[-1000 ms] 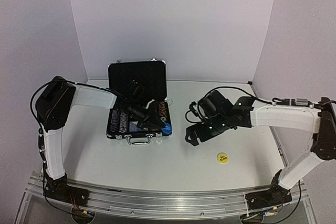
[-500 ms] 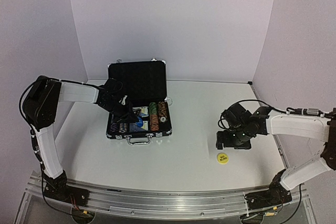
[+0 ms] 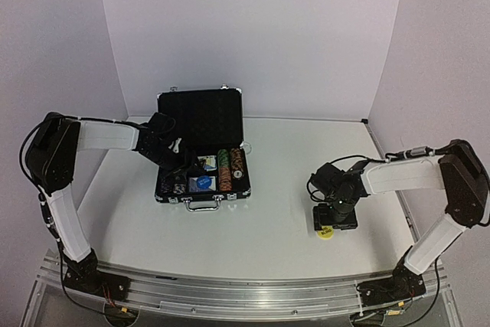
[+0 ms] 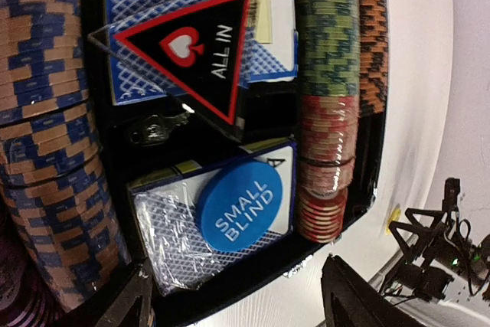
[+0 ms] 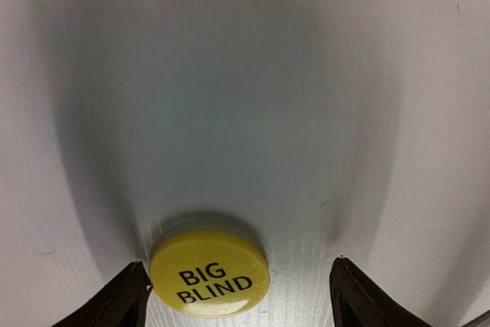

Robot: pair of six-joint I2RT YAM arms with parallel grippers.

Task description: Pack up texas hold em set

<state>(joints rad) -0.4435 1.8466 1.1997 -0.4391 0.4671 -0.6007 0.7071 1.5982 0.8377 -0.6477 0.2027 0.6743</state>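
Observation:
The texas hold em set's black case [image 3: 200, 112] stands open at the back left of the table. Inside lie rows of striped chips [image 4: 329, 44], a black triangular ALL IN marker [image 4: 197, 55] and blue card decks [image 4: 172, 246]. A blue SMALL BLIND button [image 4: 245, 206] rests on the near deck. My left gripper [image 4: 241, 304] hangs open just above that button, holding nothing. The yellow BIG BLIND button [image 5: 209, 273] lies flat on the table to the right. My right gripper [image 5: 237, 304] is low and open around it, the left finger [image 5: 115, 300] close to its edge and the right finger well off.
A small key [image 4: 157, 129] lies in the case between the decks. The raised lid stands behind the tray. The room's right wall [image 3: 436, 74] is close to the right arm. An aluminium rail [image 3: 230, 292] runs along the table's near edge.
My left gripper has opened and left the blue button on the card deck. My right arm swung right and down onto the yellow button, its jaws narrowing.

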